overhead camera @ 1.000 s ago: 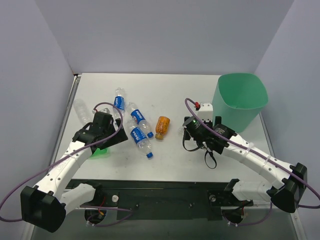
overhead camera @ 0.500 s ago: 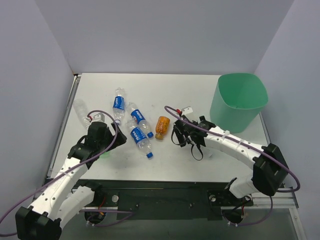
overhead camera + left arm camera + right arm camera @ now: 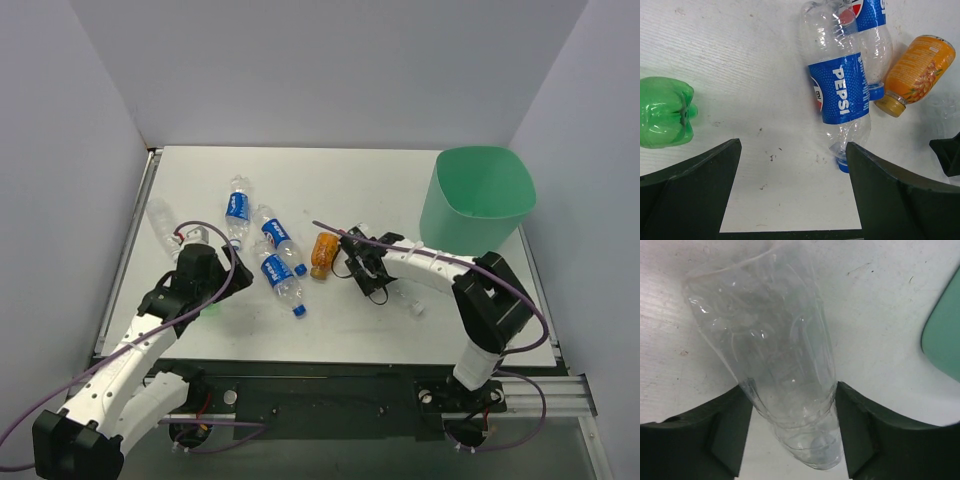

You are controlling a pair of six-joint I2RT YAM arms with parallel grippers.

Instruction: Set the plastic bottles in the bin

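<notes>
A plain clear bottle (image 3: 775,355) lies on the white table between the fingers of my right gripper (image 3: 792,440), and both fingers press its sides. From above, that bottle (image 3: 408,300) lies just right of the right gripper (image 3: 385,288). The mint-green bin (image 3: 478,203) stands at the far right. My left gripper (image 3: 792,200) is open over bare table. A green bottle (image 3: 665,112) lies to its left. A blue-labelled bottle (image 3: 840,95), a second one (image 3: 872,30) and a short orange bottle (image 3: 915,72) lie ahead on its right.
Three blue-labelled bottles (image 3: 270,250) lie together left of centre, with the orange one (image 3: 324,253) beside them. Another clear bottle (image 3: 160,222) lies near the table's left edge. A corner of the bin (image 3: 945,335) shows at the right of the right wrist view.
My right arm has swung left and down towards the table, and its jaws have closed onto the clear bottle. The left arm has shifted slightly and stays open.
</notes>
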